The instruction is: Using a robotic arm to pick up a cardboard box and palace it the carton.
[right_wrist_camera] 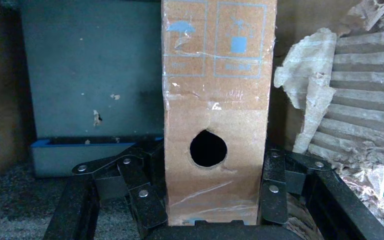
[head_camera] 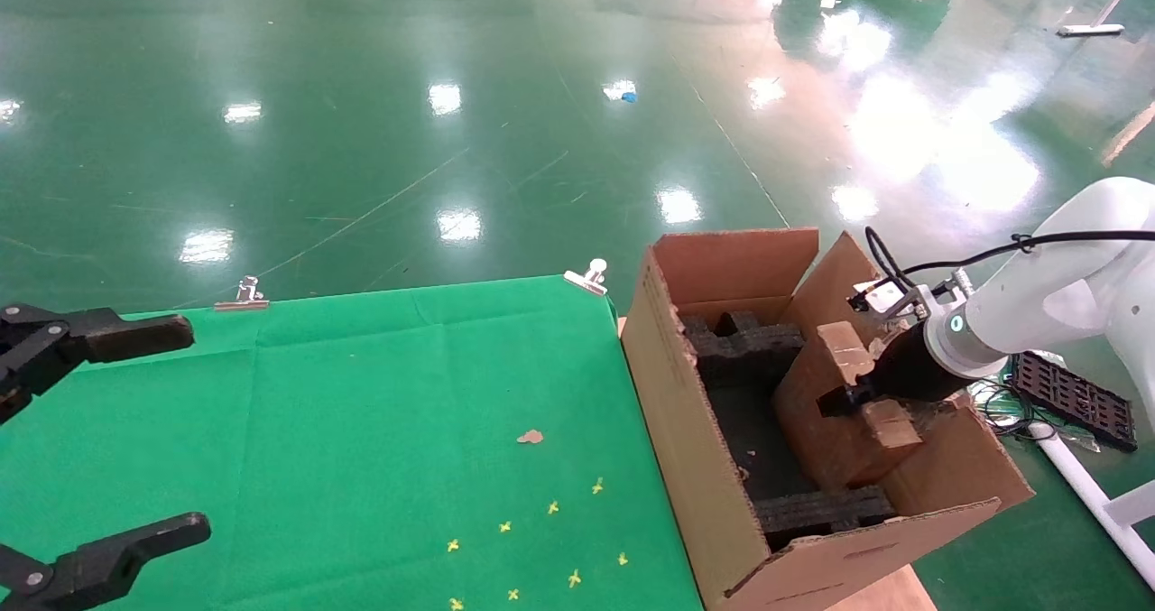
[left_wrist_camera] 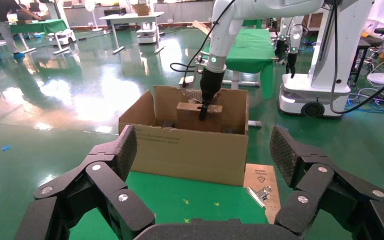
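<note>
Gripping the cardboard box across its narrow sides, the right end effector holds it upright inside the carton, right of the worktop, probably lowering it between the foam inserts. Parked left end effector gapes open.

Brown carton with black foam inserts, brown cardboard box with blue printed symbols, green tablecloth
</note>
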Motion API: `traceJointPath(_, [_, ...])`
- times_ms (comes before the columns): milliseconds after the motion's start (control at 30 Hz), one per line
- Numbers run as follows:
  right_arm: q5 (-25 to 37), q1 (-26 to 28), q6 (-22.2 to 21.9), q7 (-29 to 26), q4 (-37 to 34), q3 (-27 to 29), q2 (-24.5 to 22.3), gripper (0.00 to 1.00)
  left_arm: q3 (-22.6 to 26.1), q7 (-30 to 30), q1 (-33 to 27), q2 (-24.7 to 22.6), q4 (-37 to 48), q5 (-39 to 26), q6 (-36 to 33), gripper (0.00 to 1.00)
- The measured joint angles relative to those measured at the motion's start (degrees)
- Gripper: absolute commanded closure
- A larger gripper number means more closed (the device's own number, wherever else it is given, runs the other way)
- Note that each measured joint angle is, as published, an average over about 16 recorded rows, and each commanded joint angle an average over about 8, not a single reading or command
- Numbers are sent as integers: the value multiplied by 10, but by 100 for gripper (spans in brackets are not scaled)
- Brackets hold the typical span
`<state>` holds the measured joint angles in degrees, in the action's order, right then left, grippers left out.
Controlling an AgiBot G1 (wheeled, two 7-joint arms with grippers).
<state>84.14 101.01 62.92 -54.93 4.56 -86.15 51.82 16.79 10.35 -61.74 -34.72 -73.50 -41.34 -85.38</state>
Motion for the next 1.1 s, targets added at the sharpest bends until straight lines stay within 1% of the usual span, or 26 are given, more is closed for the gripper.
traceJointPath(133, [-6,-3,4,11,-6,4,0,7,0,0,0,0,0,0,0,0])
traceJointPath(167, [-8,-3,5,13,-7,5,0,0,0,0,0,0,0,0,0,0])
traceJointPath(467, [-9,1,15,25,-20,6,2,0,0,0,0,0,0,0,0,0])
traceJointPath(1100, [-10,14,22,36,-31,7,9,0,1,-1,0,0,0,1,0,0])
